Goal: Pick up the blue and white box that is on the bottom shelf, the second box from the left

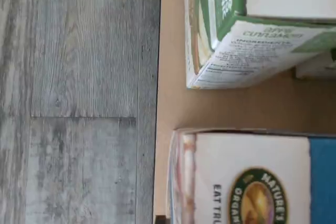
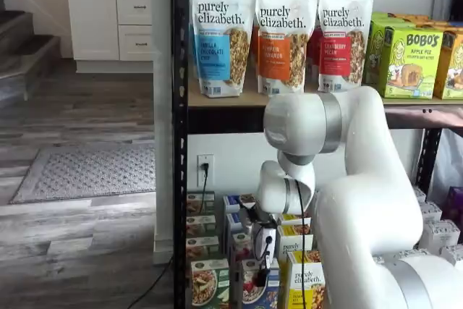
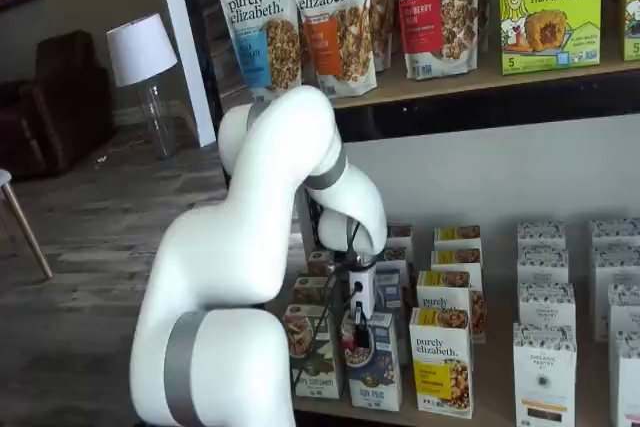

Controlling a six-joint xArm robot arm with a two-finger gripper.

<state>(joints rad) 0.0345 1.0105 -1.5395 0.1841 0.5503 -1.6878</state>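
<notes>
The blue and white box stands in the front row of the bottom shelf point(image 3: 492, 387), in both shelf views point(image 2: 253, 296) point(image 3: 380, 382), between a green-fronted carton point(image 3: 312, 352) and a yellow-fronted carton point(image 3: 441, 359). My gripper hangs just above and in front of its top, in both shelf views point(image 2: 262, 274) point(image 3: 357, 335). Its black fingers show a plain gap, and I cannot tell whether they touch the box. The wrist view shows the box's white and blue top point(image 1: 252, 177) and the green carton point(image 1: 247, 35) on the tan deck point(image 1: 168, 103).
More rows of small cartons stand behind and to the right point(image 3: 545, 297). The black rack post point(image 2: 179, 179) is to the left. The tan board above holds tall granola bags point(image 2: 221, 34). Grey wood floor point(image 1: 79, 98) lies beyond the deck's edge.
</notes>
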